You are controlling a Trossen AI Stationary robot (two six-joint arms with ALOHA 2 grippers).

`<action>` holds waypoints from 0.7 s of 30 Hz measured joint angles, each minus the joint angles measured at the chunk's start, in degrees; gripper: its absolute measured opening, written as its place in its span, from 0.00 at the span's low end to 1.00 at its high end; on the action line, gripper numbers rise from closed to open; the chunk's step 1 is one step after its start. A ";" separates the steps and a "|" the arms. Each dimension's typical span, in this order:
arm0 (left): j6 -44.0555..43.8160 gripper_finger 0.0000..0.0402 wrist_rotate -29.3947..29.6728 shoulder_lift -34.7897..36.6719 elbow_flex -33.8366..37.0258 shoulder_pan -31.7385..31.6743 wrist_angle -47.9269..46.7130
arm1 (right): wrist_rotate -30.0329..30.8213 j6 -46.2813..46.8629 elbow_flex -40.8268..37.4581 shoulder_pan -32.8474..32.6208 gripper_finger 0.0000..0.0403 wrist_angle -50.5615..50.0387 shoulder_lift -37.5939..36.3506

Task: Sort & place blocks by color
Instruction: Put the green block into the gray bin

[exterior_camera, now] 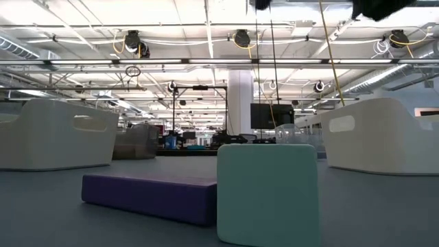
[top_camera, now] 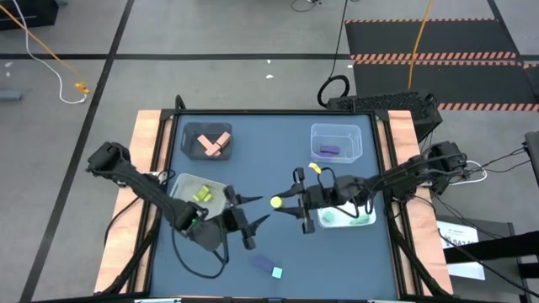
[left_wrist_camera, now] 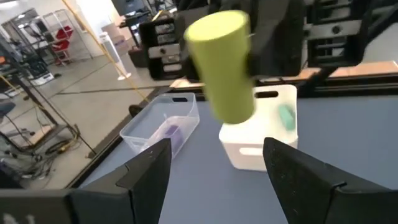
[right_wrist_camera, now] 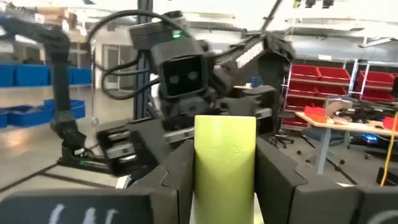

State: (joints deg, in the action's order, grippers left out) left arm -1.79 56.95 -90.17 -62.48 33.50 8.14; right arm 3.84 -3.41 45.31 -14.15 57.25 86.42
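Note:
My right gripper [top_camera: 288, 203] [right_wrist_camera: 225, 171] is shut on a yellow-green round block [top_camera: 276, 202] [left_wrist_camera: 221, 65] above the table's middle. My left gripper [top_camera: 257, 210] [left_wrist_camera: 217, 146] is open, faces it from the left, just short of the block, and touches nothing. A purple bar [top_camera: 262, 263] [exterior_camera: 147, 195] and a teal cube [top_camera: 277, 272] [exterior_camera: 267, 192] lie flat on the table near its near edge. Salmon blocks [top_camera: 213, 145] lie in the dark grey bin [top_camera: 192, 130]. A purple block [top_camera: 328, 151] lies in the clear bin [top_camera: 358, 135]. My right gripper pinches the yellow-green block between its two fingers [right_wrist_camera: 177, 177], which sit on the sides of its upper part. The fingers come level from the table's right side. The block is lifted clear of the table and stands roughly upright, its upper end [right_wrist_camera: 225, 127] rising above the fingers.
A white bin [top_camera: 181, 181] at the left holds yellow-green blocks [top_camera: 202, 194]. Another white bin [top_camera: 366, 220] [left_wrist_camera: 249, 149] under my right arm holds teal pieces. Wooden rails [top_camera: 147, 135] run along the table's left and right sides. Bare dark tabletop [top_camera: 337, 261] lies near the front right.

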 joint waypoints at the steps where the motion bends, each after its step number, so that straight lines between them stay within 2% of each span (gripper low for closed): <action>1: 0.81 0.64 -0.05 -0.75 0.02 -0.42 2.22 | -0.73 0.17 -0.87 0.53 0.27 1.05 -0.02; 4: 1.53 0.64 -2.26 -2.38 0.02 -2.40 7.59 | -2.81 -0.26 -2.56 1.14 0.27 3.70 0.08; 9: -0.02 0.64 -10.55 -4.48 0.02 -5.92 10.30 | -4.42 -0.24 -2.63 1.01 0.27 4.69 -0.01; 14: -0.21 0.64 -11.55 -5.15 0.02 -7.87 12.98 | -4.04 0.89 -2.63 1.09 0.27 2.16 0.06; 21: -1.33 0.63 -18.59 -5.24 0.02 -9.33 13.45 | -4.07 1.51 -2.63 1.03 0.27 0.60 0.06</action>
State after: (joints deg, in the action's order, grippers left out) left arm -3.12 38.36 -95.42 -62.46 24.17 21.59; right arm -0.23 -1.90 42.68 -13.13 57.84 86.48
